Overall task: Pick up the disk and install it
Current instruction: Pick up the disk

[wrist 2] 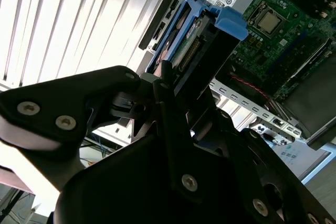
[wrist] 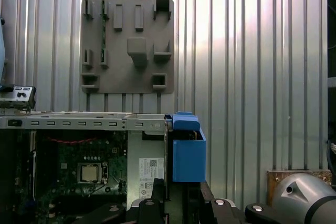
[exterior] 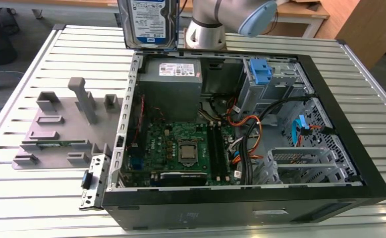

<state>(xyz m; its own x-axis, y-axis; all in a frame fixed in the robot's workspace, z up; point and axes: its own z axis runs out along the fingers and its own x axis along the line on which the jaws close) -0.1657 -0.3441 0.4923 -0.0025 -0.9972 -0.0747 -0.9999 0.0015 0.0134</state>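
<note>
Disk [exterior: 149,22] held upright in the air at the top edge of the exterior view, over the slatted table [exterior: 40,198]. It hangs just outside the wall of the open computer case [exterior: 361,163] where the grey power-supply box [exterior: 173,74] sits. Gripper [wrist 2: 184,85] clamped onto one end of the disk, black fingers [wrist 2: 165,77] pinching it, blue carrier bracket [wrist: 188,153] projecting beyond them. Disk carries a white-and-blue label, power-supply box a white one, both covered in small print and marks.
</note>
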